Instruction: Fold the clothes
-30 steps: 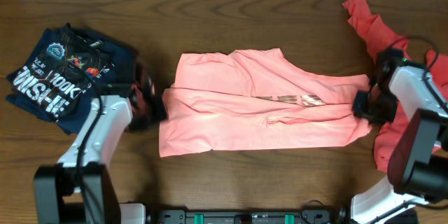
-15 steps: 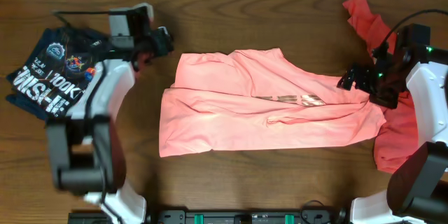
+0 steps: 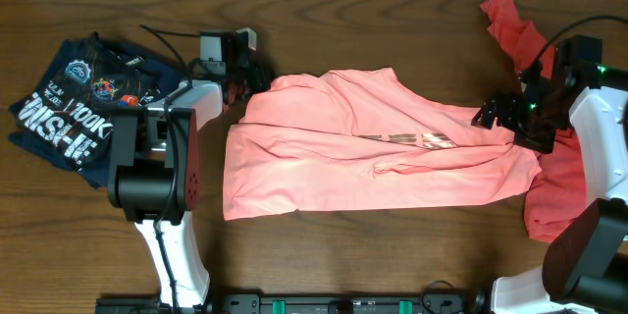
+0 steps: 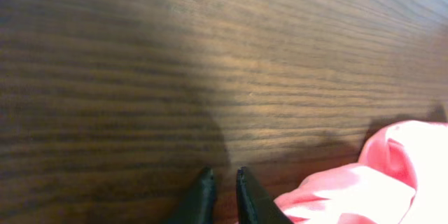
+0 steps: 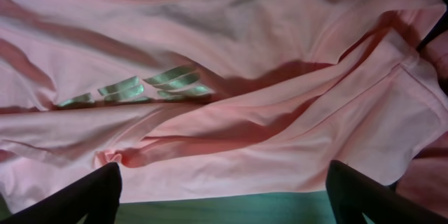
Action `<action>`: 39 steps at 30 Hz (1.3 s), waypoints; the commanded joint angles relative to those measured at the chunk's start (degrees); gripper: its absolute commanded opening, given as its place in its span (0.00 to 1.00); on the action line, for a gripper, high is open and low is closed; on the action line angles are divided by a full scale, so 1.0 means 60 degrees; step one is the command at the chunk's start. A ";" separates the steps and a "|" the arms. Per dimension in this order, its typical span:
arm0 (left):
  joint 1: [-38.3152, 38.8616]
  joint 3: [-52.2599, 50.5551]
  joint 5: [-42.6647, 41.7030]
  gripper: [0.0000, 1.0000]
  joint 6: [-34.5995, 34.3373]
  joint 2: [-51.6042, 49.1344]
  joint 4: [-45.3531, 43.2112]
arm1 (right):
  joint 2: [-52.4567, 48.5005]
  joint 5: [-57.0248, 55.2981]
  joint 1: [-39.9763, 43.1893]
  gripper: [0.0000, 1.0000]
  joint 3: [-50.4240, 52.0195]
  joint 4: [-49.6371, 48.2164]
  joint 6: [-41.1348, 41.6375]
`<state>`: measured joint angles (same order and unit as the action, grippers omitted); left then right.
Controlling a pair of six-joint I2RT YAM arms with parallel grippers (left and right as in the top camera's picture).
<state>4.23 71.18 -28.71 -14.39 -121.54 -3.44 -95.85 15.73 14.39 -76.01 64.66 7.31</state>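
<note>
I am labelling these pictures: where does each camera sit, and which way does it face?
Overhead: above the table, looking down on the pink shirt; left arm and right arm show.
Left wrist: on the left arm, facing across bare wood; left gripper, closing.
Right wrist: above the pink shirt's lettering, facing down; right gripper, open.
Shared: all see the pink shirt.

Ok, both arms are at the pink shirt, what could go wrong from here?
The left fingers are closing on just the pink shirt's upper left corner, so a lift may bring up nothing. The right fingers are open over the edge next to the red shirt; they might catch both.
</note>
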 commanded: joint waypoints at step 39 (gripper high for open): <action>-0.1279 0.0138 -0.0117 0.06 -0.1399 0.1657 0.4215 | -0.3388 -0.2710 -0.0849 0.86 -0.0047 -0.5836 0.0710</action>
<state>-3.31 71.61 -29.63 -23.75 -111.37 21.26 -114.50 -0.82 9.80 -76.01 30.63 10.46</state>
